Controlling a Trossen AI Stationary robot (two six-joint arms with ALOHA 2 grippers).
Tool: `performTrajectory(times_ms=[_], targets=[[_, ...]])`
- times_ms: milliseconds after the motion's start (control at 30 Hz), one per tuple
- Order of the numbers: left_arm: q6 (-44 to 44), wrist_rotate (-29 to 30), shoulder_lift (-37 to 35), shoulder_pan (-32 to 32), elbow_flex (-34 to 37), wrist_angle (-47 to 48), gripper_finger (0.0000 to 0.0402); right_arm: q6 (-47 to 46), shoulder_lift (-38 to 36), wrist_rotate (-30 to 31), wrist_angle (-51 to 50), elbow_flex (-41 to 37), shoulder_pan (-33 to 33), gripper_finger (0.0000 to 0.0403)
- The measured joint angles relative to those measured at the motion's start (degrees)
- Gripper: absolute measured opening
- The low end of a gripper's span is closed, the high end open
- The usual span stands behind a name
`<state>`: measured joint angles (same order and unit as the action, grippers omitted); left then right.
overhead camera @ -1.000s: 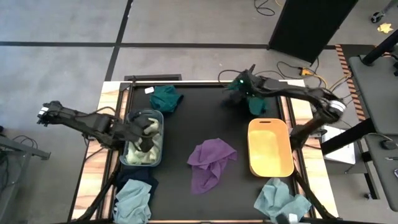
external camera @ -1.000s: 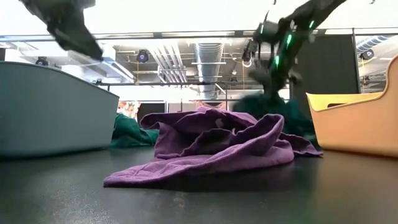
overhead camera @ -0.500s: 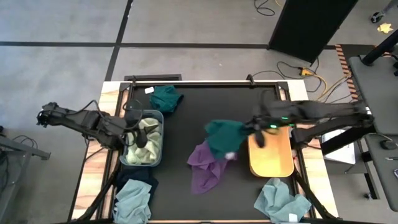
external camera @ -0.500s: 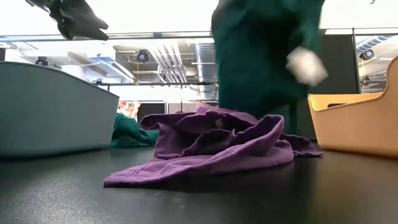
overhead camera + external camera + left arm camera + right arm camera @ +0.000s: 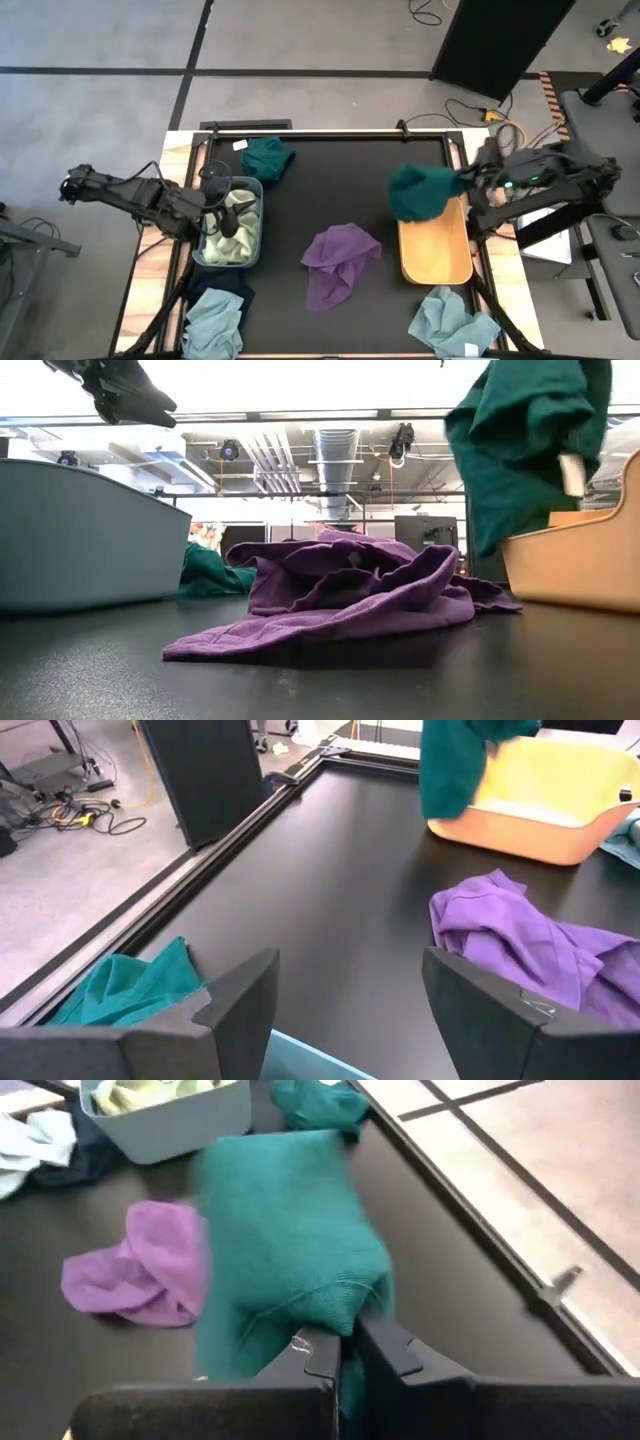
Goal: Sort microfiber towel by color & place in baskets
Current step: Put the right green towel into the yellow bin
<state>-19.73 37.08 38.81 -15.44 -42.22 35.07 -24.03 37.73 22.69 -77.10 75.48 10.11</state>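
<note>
The teal towel (image 5: 420, 192) — clamped in the shut right jaws (image 5: 345, 1342) — has been swung back over the orange basket (image 5: 437, 265) for release, while the left jaws (image 5: 350, 982) are held open, empty, above the grey basket (image 5: 203, 247).

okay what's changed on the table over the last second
The right gripper took hold of a dark teal towel at the table's far right, swung it out over the purple towel, then back to the far end of the orange basket, where it hangs now. The left gripper stayed over the grey-blue basket, open. The other towels haven't moved.
</note>
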Motion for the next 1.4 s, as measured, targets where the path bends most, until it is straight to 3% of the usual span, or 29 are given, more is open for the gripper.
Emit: performTrajectory(times_ms=[133,267,467,633,833,1033,1233,1400], targets=[[-0.35,0.02,0.3,0.0,0.0,0.0,0.0231,-4.2,-1.39,-2.83,-5.81,3.42,0.0,0.0009],[-0.44,0.27,0.8,0.0,0.0,-0.1,0.0231,-11.41,-2.09,-8.22,-10.9,1.94,0.0,0.0009],[-0.26,3.84,2.9,0.05,0.04,-2.35,0.0231,-18.87,-1.39,-9.74,-11.41,-8.34,-0.01,0.0009],[-0.18,4.0,4.83,0.07,0.04,-3.06,0.0231,-20.27,2.26,-22.41,-8.01,-19.52,0.0,0.0009],[1.2,4.47,6.72,0.07,0.02,-4.99,0.0231,-21.95,11.26,-24.2,-0.55,-26.96,-0.01,0.0013],[1.65,3.98,8.15,0.04,-0.04,-7.27,0.0231,-19.47,24.57,-24.04,3.96,-28.49,0.0,0.0035],[1.6,3.77,8.95,0.04,-0.07,-7.23,0.0231,-13.9,36.53,-25.85,3.8,-28.33,0.0,0.0093],[1.18,1.18,9.29,0.04,-0.07,-7.23,0.0231,-12.39,41.07,-25.66,-7.51,-23.02,0.03,0.0156]])
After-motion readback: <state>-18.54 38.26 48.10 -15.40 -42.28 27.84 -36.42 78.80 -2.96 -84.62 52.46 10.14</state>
